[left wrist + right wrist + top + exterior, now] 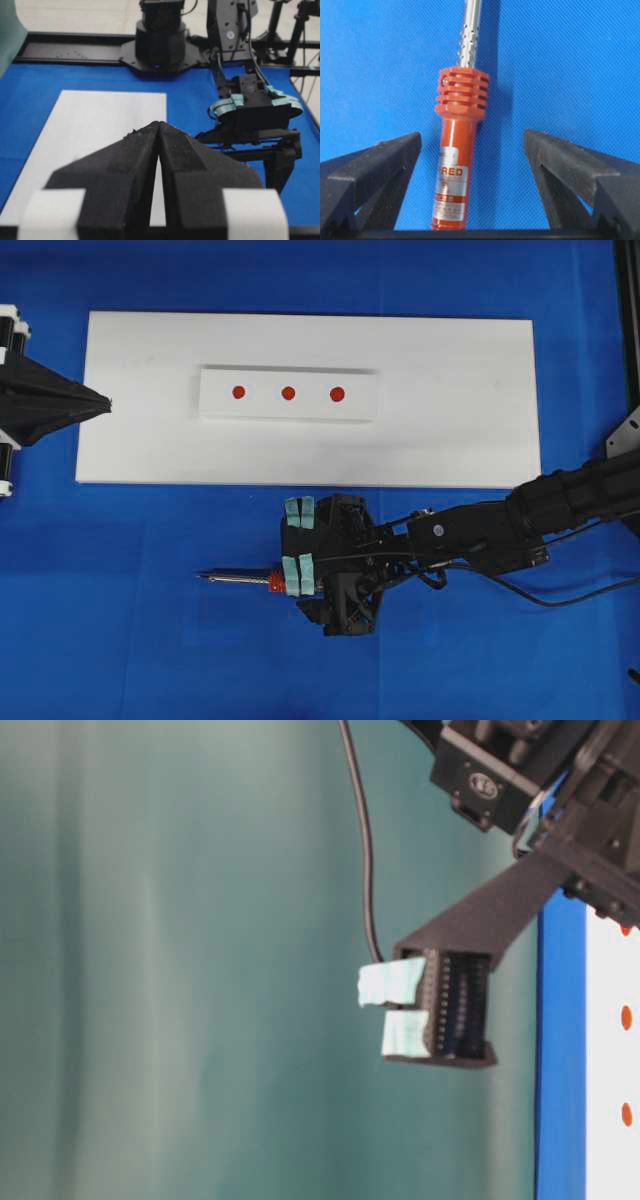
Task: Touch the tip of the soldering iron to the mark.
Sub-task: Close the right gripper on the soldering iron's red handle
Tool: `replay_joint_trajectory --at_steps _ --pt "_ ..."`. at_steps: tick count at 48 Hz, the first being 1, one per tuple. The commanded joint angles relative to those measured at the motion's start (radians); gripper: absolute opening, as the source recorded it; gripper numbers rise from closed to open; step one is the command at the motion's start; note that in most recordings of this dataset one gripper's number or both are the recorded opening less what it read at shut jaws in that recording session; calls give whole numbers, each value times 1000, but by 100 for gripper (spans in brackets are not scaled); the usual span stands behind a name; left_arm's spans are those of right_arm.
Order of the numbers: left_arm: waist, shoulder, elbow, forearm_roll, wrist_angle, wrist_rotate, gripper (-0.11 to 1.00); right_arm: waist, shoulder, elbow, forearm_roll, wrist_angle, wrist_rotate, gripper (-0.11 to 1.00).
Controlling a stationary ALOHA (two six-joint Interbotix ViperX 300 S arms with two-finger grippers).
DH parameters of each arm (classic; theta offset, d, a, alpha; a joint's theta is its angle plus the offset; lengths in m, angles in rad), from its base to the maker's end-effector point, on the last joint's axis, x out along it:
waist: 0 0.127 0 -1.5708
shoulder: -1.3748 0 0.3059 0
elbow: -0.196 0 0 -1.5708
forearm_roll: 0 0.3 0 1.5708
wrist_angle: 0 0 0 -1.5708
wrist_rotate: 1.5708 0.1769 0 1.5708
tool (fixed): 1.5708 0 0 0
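The soldering iron (245, 579) lies flat on the blue cloth in front of the white board, its tip (202, 576) pointing left. The mark (288, 393) is the middle red dot on the white block (220, 405). My right gripper (299, 544) is open and straddles the red-orange handle (455, 175). The handle lies nearer the left finger, and neither finger touches it. The silver shaft (470, 35) runs out of the top of the right wrist view, so the tip is hidden there. My left gripper (106, 403) is shut and empty at the board's left edge, its jaws (158, 126) pressed together.
The white board (460, 440) carries the block, with two outer red dots (238, 392) (337, 394). A black cable (365, 840) hangs by the right arm (520, 520). A black frame (75, 50) runs along the table's far side.
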Motion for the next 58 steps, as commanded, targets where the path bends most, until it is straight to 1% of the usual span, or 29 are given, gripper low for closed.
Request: replay_joint_trajectory --at_steps 1,5,9,12,14,32,39,45,49,58 --pt "0 3 -8 2 -6 -5 0 8 -12 -17 2 -3 2 77" --pt "-2 3 -8 3 -5 -9 0 11 -12 -15 0 0 3 55" --pt "-2 3 -8 2 -5 -9 0 14 -17 -17 0 3 2 28" --pt "-2 2 -9 2 -5 -9 0 15 -21 -17 -2 3 2 13" --pt "-2 3 -9 2 -6 -9 0 15 -23 -17 -2 -2 2 7" --pt "-2 2 -6 2 -5 -9 0 15 -23 -17 0 -35 3 6" --pt "-2 2 -5 3 -6 -9 0 14 -58 -17 2 -18 3 6" --pt "0 3 -5 2 -6 -9 0 5 -129 -18 0 43 3 6" --pt "-2 2 -5 3 -6 -9 0 -2 -186 -29 -5 110 3 6" --pt "-2 0 -5 2 -6 -9 0 -3 -270 -72 -49 250 3 6"
